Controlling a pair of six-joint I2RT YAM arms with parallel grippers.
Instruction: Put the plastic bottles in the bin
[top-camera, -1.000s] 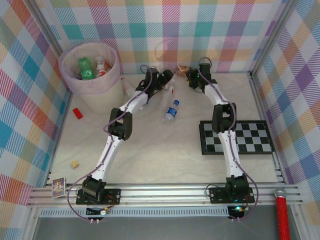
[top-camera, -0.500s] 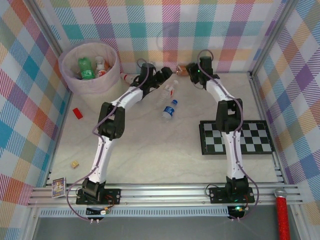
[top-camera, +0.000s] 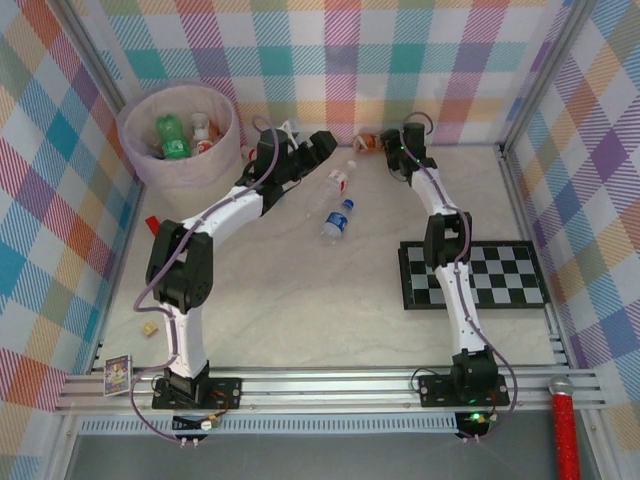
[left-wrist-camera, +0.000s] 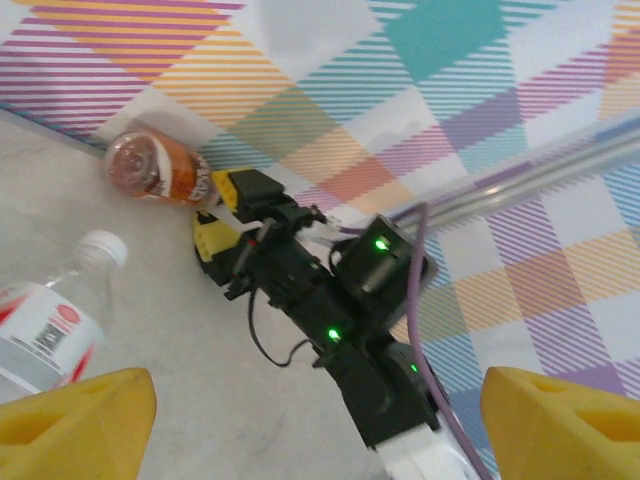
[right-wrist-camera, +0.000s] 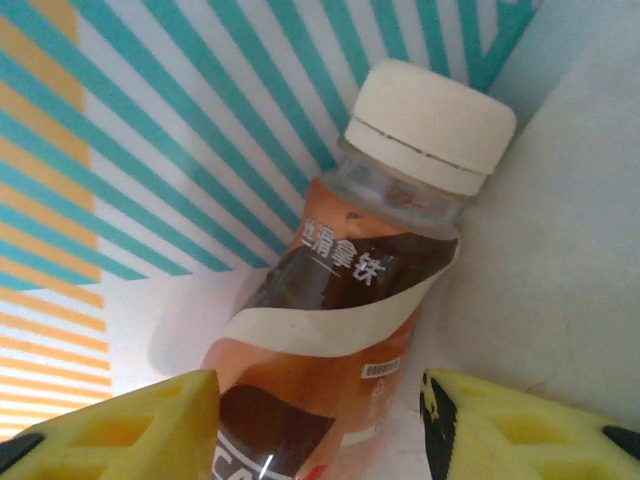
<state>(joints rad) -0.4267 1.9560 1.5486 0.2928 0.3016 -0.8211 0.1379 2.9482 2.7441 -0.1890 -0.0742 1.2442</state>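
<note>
Round pale translucent bin, pink-lined (top-camera: 150, 165), far left, holds a green plastic bottle (top-camera: 172, 137) and others; left gripper (top-camera: 318, 143) right of it, jaws wide apart, empty. Clear red-label bottle (top-camera: 336, 182) and clear blue-label bottle (top-camera: 341, 217) lie on the marbled table (top-camera: 300, 290) mid-field. Right gripper (top-camera: 381, 148) at the plaid back wall (top-camera: 400, 60), jaws parted astride a brown-wrapped white-capped bottle (right-wrist-camera: 330, 330) lying there, not clamped

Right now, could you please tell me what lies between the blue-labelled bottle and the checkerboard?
Nothing lies there. In the top external view, the stretch of table between the blue-labelled bottle and the checkerboard is bare.
</note>
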